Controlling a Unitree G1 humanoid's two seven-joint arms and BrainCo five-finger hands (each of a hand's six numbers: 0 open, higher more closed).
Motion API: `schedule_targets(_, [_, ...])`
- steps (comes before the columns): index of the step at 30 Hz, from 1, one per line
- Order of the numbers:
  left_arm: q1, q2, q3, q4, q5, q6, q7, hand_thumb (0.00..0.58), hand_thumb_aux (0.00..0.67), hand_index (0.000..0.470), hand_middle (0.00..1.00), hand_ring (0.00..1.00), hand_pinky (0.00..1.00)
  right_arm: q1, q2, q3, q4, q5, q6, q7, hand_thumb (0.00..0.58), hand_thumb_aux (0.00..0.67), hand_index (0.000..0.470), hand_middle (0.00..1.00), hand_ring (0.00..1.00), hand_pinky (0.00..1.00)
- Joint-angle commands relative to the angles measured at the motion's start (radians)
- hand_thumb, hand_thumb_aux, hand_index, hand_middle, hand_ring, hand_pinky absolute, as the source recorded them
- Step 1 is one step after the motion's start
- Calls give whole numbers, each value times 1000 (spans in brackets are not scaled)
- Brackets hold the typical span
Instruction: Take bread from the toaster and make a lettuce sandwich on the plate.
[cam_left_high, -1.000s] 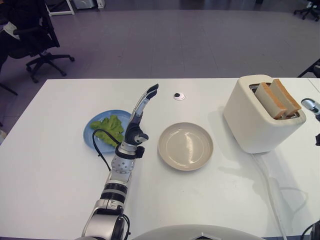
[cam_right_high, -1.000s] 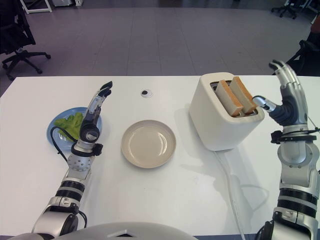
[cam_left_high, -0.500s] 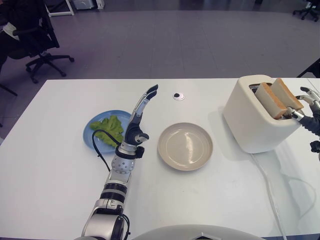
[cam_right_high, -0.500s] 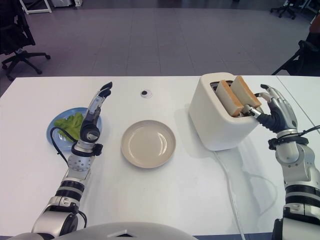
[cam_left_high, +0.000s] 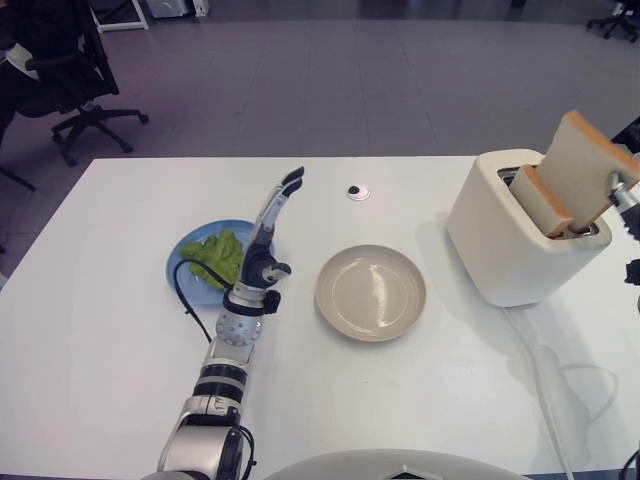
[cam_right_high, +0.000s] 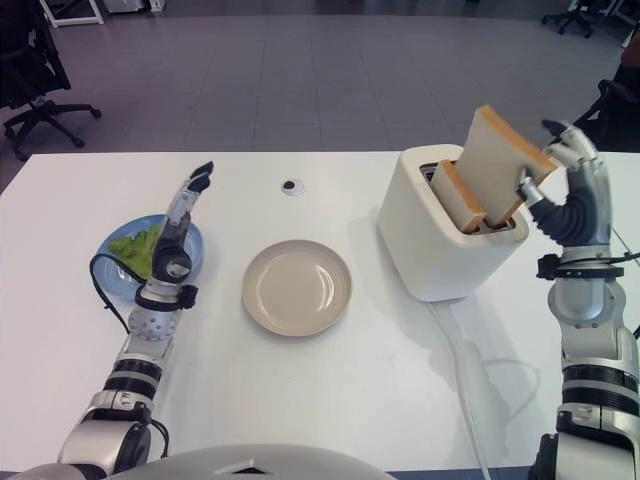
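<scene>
1. White table (cam_right_high: 330, 400) fills the near view, with grey floor and black office chairs (cam_left_high: 85, 95) in the room behind it
2. At the table's right stands a cream toaster (cam_right_high: 435, 245); its pale cord (cam_right_high: 468, 395) trails across the table toward the near edge
3. Just right of the toaster's top is the right hand (cam_right_high: 572, 195), clasped on a slice (cam_right_high: 498, 160) of bread, with the thumb on the near face and the other fingers behind it
4. That slice is raised high above the toaster and tilted, its top leaning to the right and its lower end at the slot
5. Lower in the toaster sits a second slice (cam_right_high: 455, 195), just left of the raised one, with its browned crust showing
6. Near the table's middle, left of the toaster and well apart from it, lies a round beige plate (cam_right_high: 297, 300)
7. Further left lies a blue plate (cam_left_high: 176, 262) with green lettuce (cam_left_high: 213, 255) on it
8. Raised over the blue plate's right edge is the left hand (cam_left_high: 266, 235), released, holding nothing, its fingers stretched straight and pointing away from the robot
9. Beyond the beige plate, a small white disc with a black spot (cam_right_high: 291, 185) lies on the table
</scene>
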Motion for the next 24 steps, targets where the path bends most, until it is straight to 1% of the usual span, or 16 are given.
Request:
schedule_targets(1, [-12,65,63,22,65,14,57,0,0,0,0,0,0,-7,40,-48,-70,97,-37,7,580,670,470,1000,1000,1000])
schedule_targets(4, [-14,126,110,27,154,36,129,0,0,0,0,0,0,-6,71,-58,-158,203,-62,47,580,670,470,1000,1000,1000])
schedule_targets(7, [-14,188,129,44,241,74,203,0,0,0,0,0,0,-1,95,-23,-241,285,-65,118,580,670,470,1000,1000,1000])
schedule_targets(10, [-7,286,95,69,441,195,334,0,0,0,0,0,0,8,139,43,-343,394,-54,207,580,670,470,1000,1000,1000])
schedule_targets(12, [-7,356,12,127,573,326,354,0,0,0,0,0,0,13,177,92,-407,447,-38,253,580,670,470,1000,1000,1000])
schedule_targets(14, [-18,420,-77,215,684,480,363,0,0,0,0,0,0,17,235,165,-426,484,-13,308,580,670,470,1000,1000,1000])
schedule_targets(16, [-33,458,-145,302,731,582,361,0,0,0,0,0,0,12,317,267,-375,453,11,360,580,670,470,1000,1000,1000])
schedule_targets(20, [-72,480,-245,426,745,703,370,0,0,0,0,0,0,-9,414,421,-189,278,8,435,580,670,470,1000,1000,1000])
schedule_targets(22, [-81,491,-270,445,731,731,395,0,0,0,0,0,0,-15,451,473,-107,192,-16,443,580,670,470,1000,1000,1000])
schedule_targets(24, [-85,505,-278,433,700,722,430,0,0,0,0,0,0,-22,485,508,-48,150,-37,449,580,670,470,1000,1000,1000])
